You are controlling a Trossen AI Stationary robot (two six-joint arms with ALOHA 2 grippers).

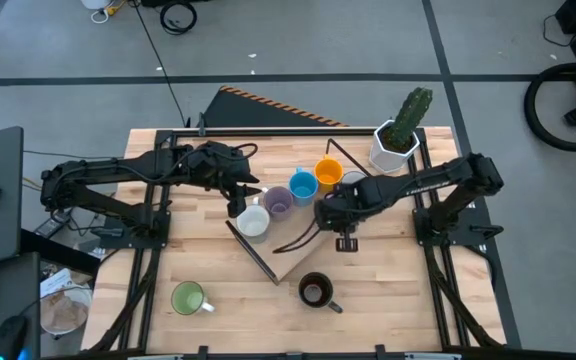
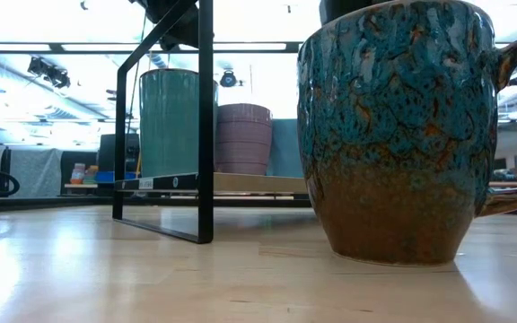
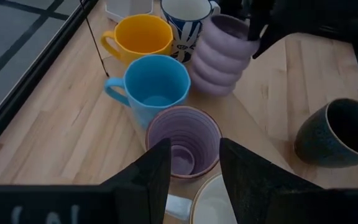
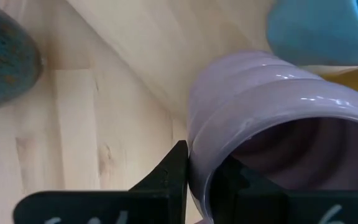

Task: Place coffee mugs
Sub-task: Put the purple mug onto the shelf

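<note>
Lilac, ribbed: the mug (image 4: 272,124) pinched at its rim by the right gripper (image 4: 201,180), one finger inside the wall, one outside. It hangs tilted beside the cluster, blue mug (image 3: 156,87) and orange mug (image 3: 140,36) just beyond. Left gripper (image 3: 191,168), fingers spread, hovers over the purple mug (image 3: 184,142), white mug (image 1: 253,221) beside it. Right arm is nearer the gap. Green mug (image 1: 188,298) and dark mug (image 1: 315,290) sit apart toward the near edge of the wooden table (image 1: 388,290). Black frame (image 2: 203,126); bright room beyond.
</note>
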